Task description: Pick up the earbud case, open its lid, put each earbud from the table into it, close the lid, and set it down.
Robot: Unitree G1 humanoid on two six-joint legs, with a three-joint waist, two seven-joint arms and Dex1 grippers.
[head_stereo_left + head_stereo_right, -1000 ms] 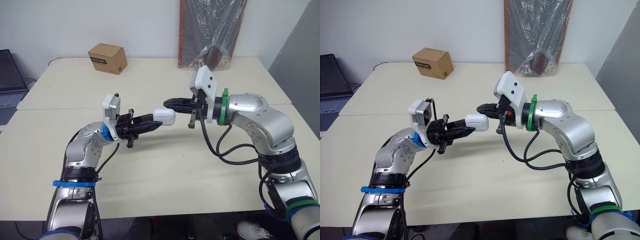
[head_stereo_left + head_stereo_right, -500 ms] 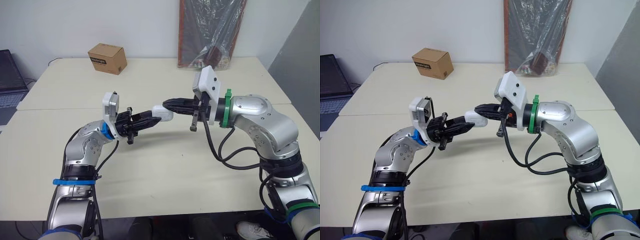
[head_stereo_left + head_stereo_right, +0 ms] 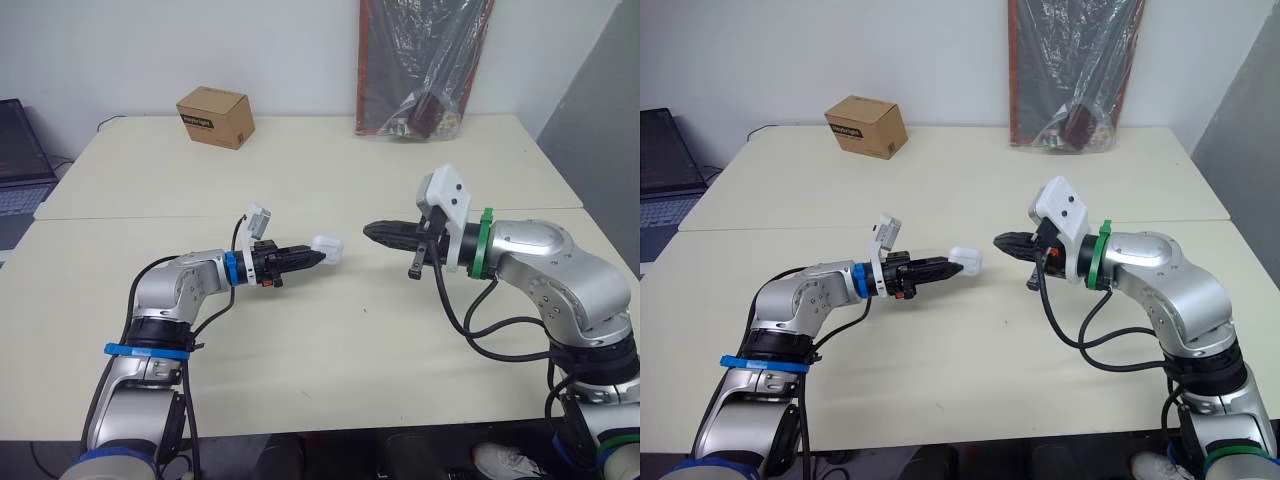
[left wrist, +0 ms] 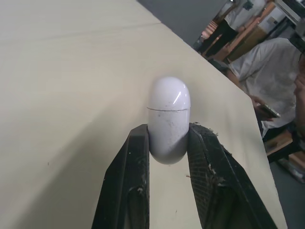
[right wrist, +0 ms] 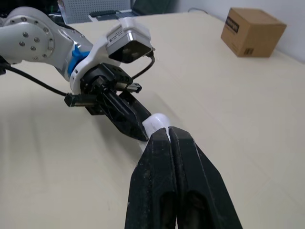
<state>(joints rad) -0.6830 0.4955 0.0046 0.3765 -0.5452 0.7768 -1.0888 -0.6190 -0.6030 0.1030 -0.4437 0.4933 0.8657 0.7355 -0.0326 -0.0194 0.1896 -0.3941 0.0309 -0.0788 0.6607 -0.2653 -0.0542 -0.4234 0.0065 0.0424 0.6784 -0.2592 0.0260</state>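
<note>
Left gripper [image 3: 310, 257] clamps the glossy white oval earbud case [image 3: 328, 247], lid closed, above the beige surface [image 3: 330, 340]. Its long axis points right toward the pinched, empty right gripper [image 3: 370, 230], apart.

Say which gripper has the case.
The left gripper: it is clamped on the white case. The right gripper is shut on nothing and hangs apart from the case.

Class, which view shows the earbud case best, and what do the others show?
Left wrist view: the case sits close, lid seam shut, clamped by the left gripper. Eye views show it small at that gripper's tips; the right wrist view shows it partly behind the right gripper.
</note>
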